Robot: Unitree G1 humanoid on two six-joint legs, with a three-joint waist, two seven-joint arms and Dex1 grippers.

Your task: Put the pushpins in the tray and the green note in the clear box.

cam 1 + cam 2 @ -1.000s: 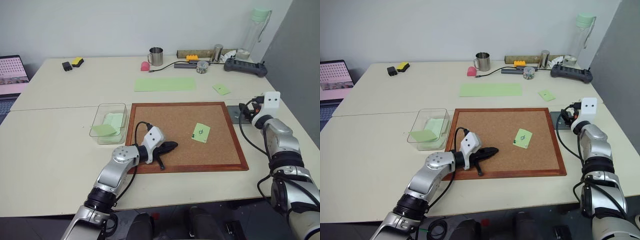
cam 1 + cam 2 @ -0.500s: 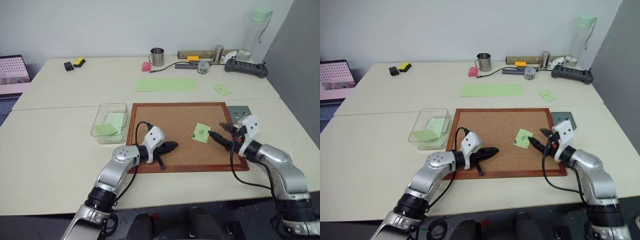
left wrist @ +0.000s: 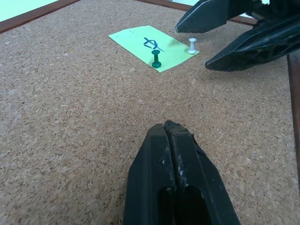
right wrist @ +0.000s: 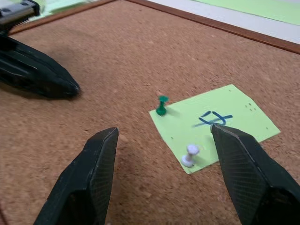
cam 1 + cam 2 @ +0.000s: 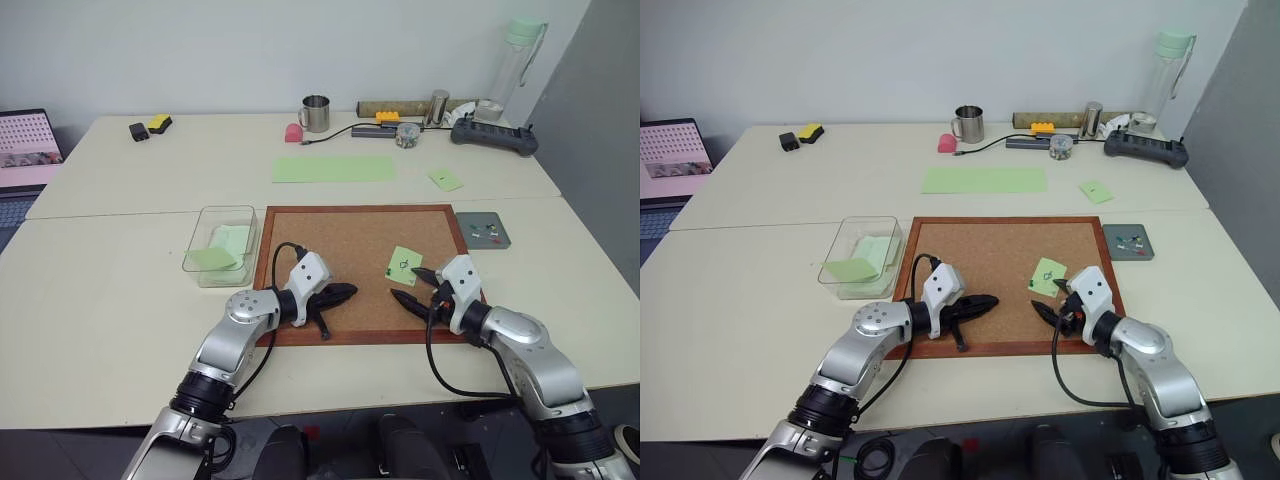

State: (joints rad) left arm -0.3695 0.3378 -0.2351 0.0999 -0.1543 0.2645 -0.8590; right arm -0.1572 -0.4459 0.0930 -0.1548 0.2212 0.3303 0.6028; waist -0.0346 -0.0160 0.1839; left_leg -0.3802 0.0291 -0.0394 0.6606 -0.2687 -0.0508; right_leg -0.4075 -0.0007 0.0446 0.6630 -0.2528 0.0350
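Observation:
The green note (image 5: 403,265) lies on the corkboard (image 5: 340,240), its dark mark facing up. Two pushpins stand in its near edge, a green one (image 4: 161,105) and a white one (image 4: 189,155). My right gripper (image 5: 405,285) is open just in front of the note, its fingers spread either side of the pins without touching them. On the board's left part my left gripper (image 5: 345,292) rests shut and empty, pointing toward the note. The grey tray (image 5: 468,242) sits right of the board with small pins in it. The clear box (image 5: 222,209), left of the board, holds green paper.
A long green strip (image 5: 333,168) and a plain small green note (image 5: 444,179) lie behind the board. A mug (image 5: 314,113), a bottle (image 5: 516,55) and a power strip (image 5: 492,135) line the table's back. A laptop (image 5: 25,150) is at far left.
My right arm has swung from the tray at the right back and leftward over the board, and its open gripper now sits by the note. The left arm has not moved.

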